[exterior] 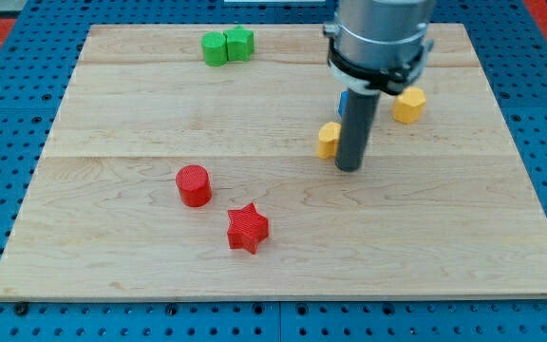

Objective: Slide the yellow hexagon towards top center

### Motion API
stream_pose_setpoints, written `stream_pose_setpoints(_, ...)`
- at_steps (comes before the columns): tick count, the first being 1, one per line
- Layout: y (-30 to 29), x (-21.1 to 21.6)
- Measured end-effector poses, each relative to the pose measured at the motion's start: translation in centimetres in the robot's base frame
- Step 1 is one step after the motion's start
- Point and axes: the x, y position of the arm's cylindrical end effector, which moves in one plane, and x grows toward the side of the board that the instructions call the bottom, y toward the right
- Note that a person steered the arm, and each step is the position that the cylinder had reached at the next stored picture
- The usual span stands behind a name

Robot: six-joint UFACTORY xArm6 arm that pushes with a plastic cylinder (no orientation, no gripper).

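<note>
Tip of the rod, my tip (349,168): no jaws to open or shut, holds nothing; rests on the wooden board (112,237) right of centre, just beside a yellow block (328,140) half hidden behind the rod on the view's left, shape unclear.

Yellow hexagon (408,104): up and to the view's right of my tip, apart from it, near the arm's grey housing (380,38). Flat on the board; no clear long axis or heading can be made out. Open board lies between it and the top edge.

Blue block (343,102): a sliver beside the rod, shape hidden.

Green blocks, two (216,47) (239,43): touching, near the top edge, left of centre.

Red cylinder (194,185), red star (247,228): lower left of centre, near each other.

Writing: none legible.
</note>
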Motion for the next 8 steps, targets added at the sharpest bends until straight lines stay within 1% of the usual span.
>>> stream_pose_setpoints(1, -4.9, -2.8)
stream_pose_setpoints(2, -3.4, -1.5)
stream_pose_setpoints(3, 3.5, -3.4)
stream_pose_setpoints(4, 12.0, -6.0)
stream_pose_setpoints(5, 16.6, -7.6)
stream_pose_setpoints(6, 15.6, -9.0)
stream_pose_setpoints(7, 6.4, -9.0)
stream_pose_setpoints(8, 0.1, -9.4)
